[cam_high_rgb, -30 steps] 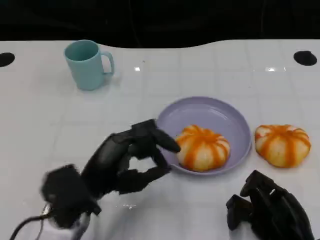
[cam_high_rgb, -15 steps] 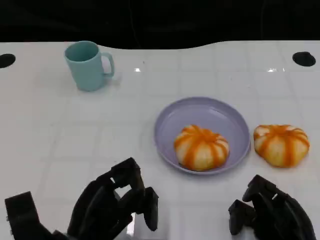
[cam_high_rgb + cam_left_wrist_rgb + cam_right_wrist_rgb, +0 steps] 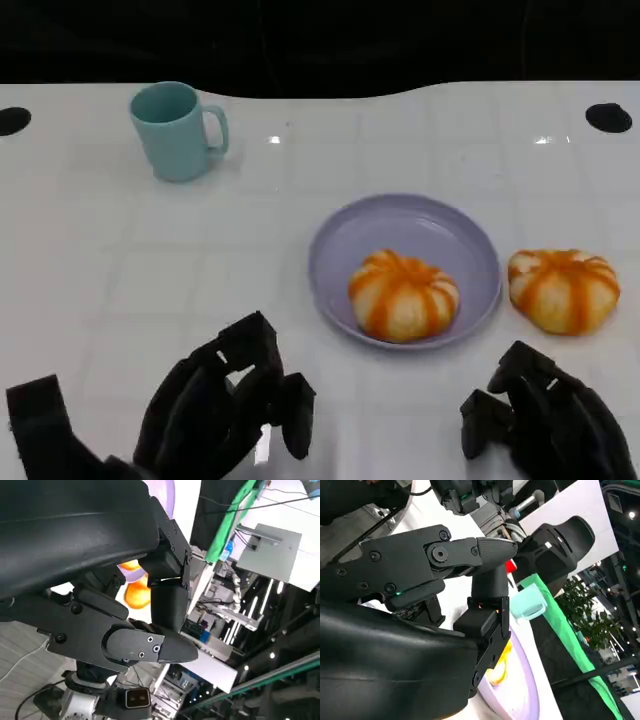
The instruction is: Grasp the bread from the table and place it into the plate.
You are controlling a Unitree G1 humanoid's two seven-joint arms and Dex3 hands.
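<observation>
Fingers of both our hands hang loose at the near edge, grasping nothing.

Our left hand (image 3: 225, 410) sits near left with fingers closed; our right hand (image 3: 545, 425) sits near right, slightly open. Past them, one bread (image 3: 404, 295) lies in the near part of the plate (image 3: 400, 218). A second bread (image 3: 564, 289) rests on the table (image 3: 100, 270) just right of the plate. Far left stands a mug (image 3: 174, 130).
</observation>
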